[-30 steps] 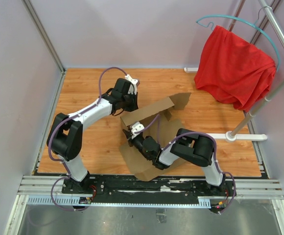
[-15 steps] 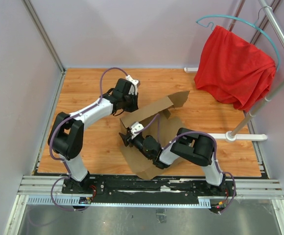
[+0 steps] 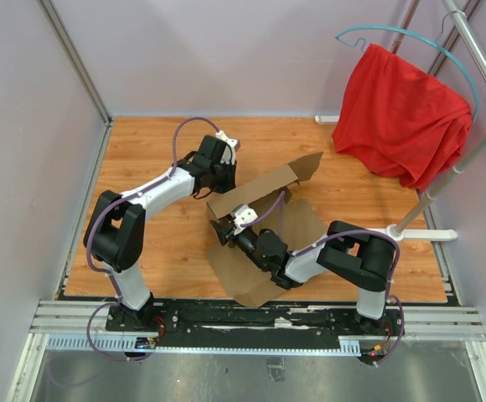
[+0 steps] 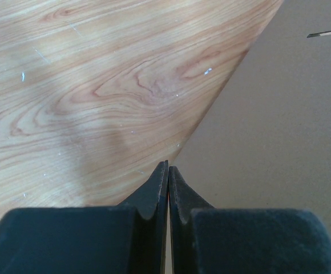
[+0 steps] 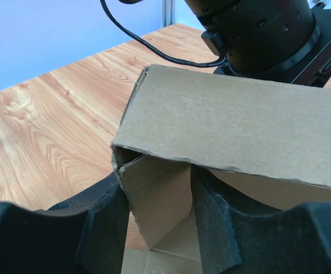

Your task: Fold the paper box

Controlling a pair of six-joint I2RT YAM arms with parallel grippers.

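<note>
Right gripper (image 3: 229, 228): its fingers (image 5: 211, 228), closed a second ago, now stand apart, one on either side of a flap of the paper box (image 3: 264, 186). Right arm (image 3: 356, 255): elbow now farther right, forearm stretched longer toward the box.

From above, we are seeing the paper box (image 3: 260, 191) only partly: the right arm (image 3: 297, 264) is covering its near middle. In the right wrist view, the top edge is cutting off the left arm (image 5: 257, 28) behind the box.

Wooden table (image 3: 142, 243) under paper box (image 3: 255, 194)
</note>
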